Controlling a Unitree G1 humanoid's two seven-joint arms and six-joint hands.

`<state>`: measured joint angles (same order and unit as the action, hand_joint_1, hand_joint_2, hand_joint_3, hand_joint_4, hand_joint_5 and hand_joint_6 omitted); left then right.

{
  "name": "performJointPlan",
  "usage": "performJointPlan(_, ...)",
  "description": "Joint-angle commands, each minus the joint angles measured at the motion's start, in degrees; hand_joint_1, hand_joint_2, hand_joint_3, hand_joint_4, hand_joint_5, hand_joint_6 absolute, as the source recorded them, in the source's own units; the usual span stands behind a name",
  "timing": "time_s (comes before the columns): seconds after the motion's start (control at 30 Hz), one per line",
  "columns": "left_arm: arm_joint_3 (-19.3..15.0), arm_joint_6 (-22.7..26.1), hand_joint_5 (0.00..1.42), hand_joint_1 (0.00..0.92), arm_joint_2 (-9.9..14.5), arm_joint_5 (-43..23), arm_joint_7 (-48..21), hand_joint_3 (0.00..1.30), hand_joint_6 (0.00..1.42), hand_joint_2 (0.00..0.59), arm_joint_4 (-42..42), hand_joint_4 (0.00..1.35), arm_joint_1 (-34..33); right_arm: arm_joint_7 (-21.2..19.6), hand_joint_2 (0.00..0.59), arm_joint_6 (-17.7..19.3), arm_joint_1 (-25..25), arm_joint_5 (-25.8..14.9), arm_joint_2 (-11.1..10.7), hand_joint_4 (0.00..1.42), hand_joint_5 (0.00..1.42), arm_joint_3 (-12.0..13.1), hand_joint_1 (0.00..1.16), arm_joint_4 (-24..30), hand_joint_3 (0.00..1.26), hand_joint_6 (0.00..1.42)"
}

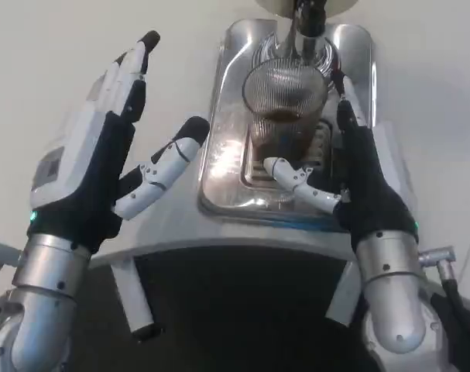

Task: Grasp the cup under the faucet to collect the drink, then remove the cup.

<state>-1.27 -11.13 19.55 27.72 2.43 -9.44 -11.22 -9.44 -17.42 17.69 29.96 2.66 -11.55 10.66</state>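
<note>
While the cup [283,108] stands on the steel tray [219,174] right under the faucet [306,19], I see dark drink in its lower part, the ribbed clear wall above it showing through. The cup sits upright, toward the back half of the tray, over the slotted grate [321,143].

My right hand [358,178] is at the cup's right side. Its fingers [349,105] reach up along the right wall of the glass, and its thumb [296,180] crosses in front, low, at the cup's base. From this angle I cannot tell whether it is closed around the cup, or how firmly it presses, if at all. The right forearm [389,287] comes up from the bottom edge, just right of the tray.

My left hand [103,151] hangs to the left of the tray, well apart from the cup. It holds nothing: its fingers [134,66] are stretched out and point up and away, and the thumb [169,167] sticks out to the right, its tip near the tray's left rim, and I cannot tell whether it touches. The left forearm [45,294] rises from the lower left corner.

The tray lies on the white table [49,46], its near edge glinting with reflections.
</note>
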Motion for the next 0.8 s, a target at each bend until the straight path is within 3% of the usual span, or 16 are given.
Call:
performJointPlan(0.03, 0.13, 0.60, 0.00, 0.000, -0.19, 0.31, 0.77, 0.00, 0.00, 0.251, 0.60, 0.00, 0.99, -0.64, 0.247, -0.16, 0.33, 0.47, 0.23, 0.01, 0.04, -0.69, 0.83, -0.40, 0.03, 0.18)
performJointPlan(0.8, -0.07, 1.50, 0.00, 0.000, -0.70, 0.19, 0.79, 0.00, 0.00, 0.251, -1.06, 0.00, 2.50, -2.42, 0.244, -0.14, 2.11, 0.43, 0.57, 0.00, 0.03, -0.47, 0.85, -2.64, 0.03, 0.16)
